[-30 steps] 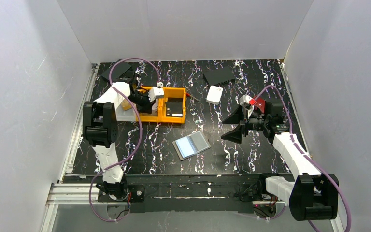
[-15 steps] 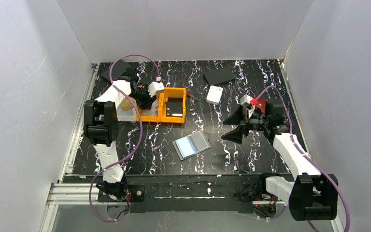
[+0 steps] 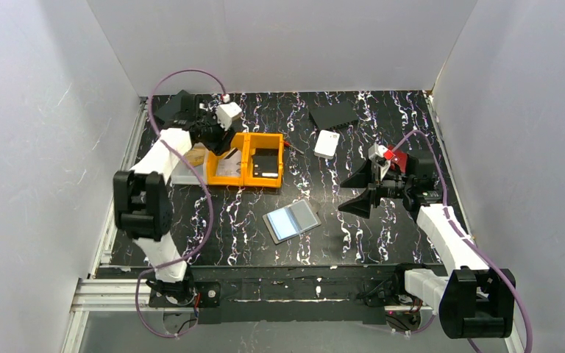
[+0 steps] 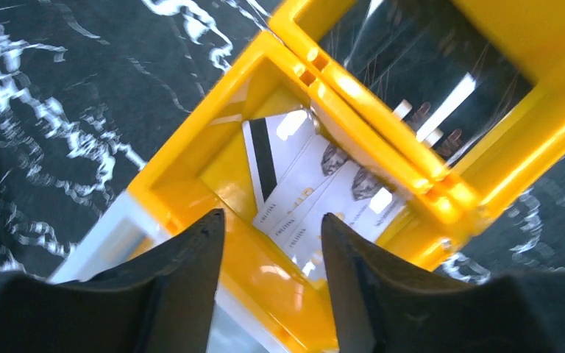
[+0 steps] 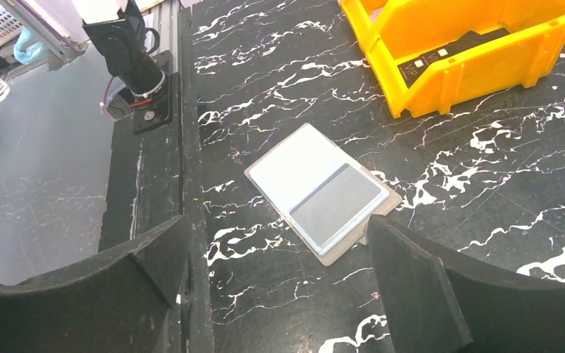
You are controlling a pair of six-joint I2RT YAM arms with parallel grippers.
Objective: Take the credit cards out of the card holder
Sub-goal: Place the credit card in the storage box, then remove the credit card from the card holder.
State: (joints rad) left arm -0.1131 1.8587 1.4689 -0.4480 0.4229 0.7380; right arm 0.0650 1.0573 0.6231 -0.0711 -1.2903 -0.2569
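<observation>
Black marbled table (image 3: 382, 243) held one open card holder (image 3: 291, 220) and one yellow bin (image 4: 382, 110) with three credit cards (image 4: 301, 191); left gripper (image 4: 272, 220) and right gripper (image 5: 276, 220) both gaped empty.

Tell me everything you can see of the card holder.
The card holder is a small folding wallet, opened flat with its inner faces up. One half is pale blue-white and the other grey, and a taupe rim shows around them. The faces look smooth and slightly glossy. It lies askew on the table, near the middle, and nothing else touches it.
</observation>
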